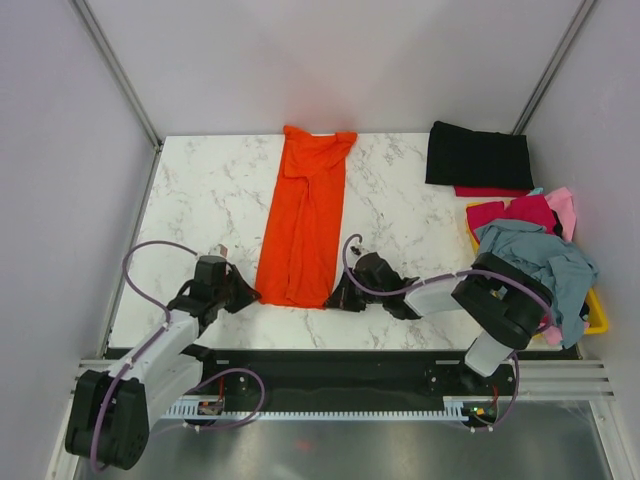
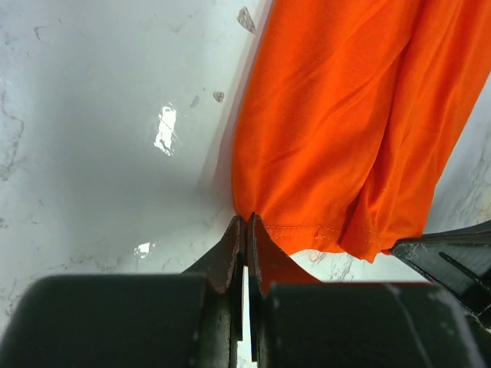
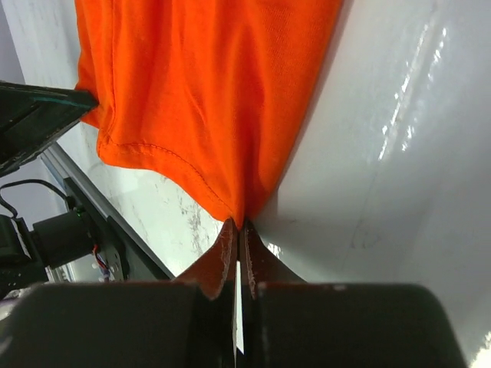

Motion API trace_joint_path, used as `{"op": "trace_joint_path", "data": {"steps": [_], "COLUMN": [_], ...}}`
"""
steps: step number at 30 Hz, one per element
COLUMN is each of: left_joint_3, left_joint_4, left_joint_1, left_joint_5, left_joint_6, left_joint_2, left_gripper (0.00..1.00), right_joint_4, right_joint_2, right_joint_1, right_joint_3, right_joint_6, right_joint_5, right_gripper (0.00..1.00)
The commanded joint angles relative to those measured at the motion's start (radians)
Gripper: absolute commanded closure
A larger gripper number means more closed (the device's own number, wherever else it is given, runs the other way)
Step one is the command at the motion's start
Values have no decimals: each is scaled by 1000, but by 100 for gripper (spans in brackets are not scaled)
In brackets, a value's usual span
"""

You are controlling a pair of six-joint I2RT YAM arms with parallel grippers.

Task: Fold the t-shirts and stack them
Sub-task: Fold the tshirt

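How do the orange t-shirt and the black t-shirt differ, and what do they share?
The orange t-shirt is a long strip mid-table; the black t-shirt is a compact rectangle far right. The left gripper and right gripper pinch the orange one's near corners; neither touches the black one. Both lie flat.

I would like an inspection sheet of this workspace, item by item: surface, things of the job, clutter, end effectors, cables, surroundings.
Surface: white veined marble table.
Job's things: orange t-shirt lies as a long strip at the centre. The black t-shirt is folded at the far right, on top of a red t-shirt. A heap of shirts in grey-blue, pink and red fills the yellow bin.
Clutter: nothing seen.
End effectors: left end effector shut on the orange t-shirt's near left corner. The right end effector is shut on its near right corner.
Cables: purple cables loop along both arms.
Surroundings: white walls and a metal rail at the near edge.
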Motion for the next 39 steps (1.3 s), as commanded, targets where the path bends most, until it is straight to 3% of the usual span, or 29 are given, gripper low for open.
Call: {"op": "trace_joint_path", "data": {"steps": [1, 6, 14, 19, 26, 39], "left_joint_3": [-35, -54, 0, 179, 431, 790], "left_joint_4": [9, -92, -193, -287, -301, -270], "left_joint_1": [-5, -53, -153, -154, -154, -146], "left_joint_5": [62, 107, 130, 81, 84, 1], "left_joint_6": [-11, -86, -197, -128, 27, 138], "left_joint_2": [-69, -250, -333, -311, -12, 349], "left_gripper": [98, 98, 98, 98, 98, 98], "right_joint_4": [-159, -360, -613, -707, -724, -747], "right_joint_2": [-50, -228, -471, -553, -419, -118], "right_joint_1": [10, 21, 34, 35, -9, -265], "right_joint_3": [-34, -34, -53, 13, 199, 545], "right_joint_6": [-53, -127, -153, -159, -266, -482], "right_joint_5": [31, 78, 134, 186, 169, 22], "right_gripper": [100, 100, 100, 100, 100, 100]}}
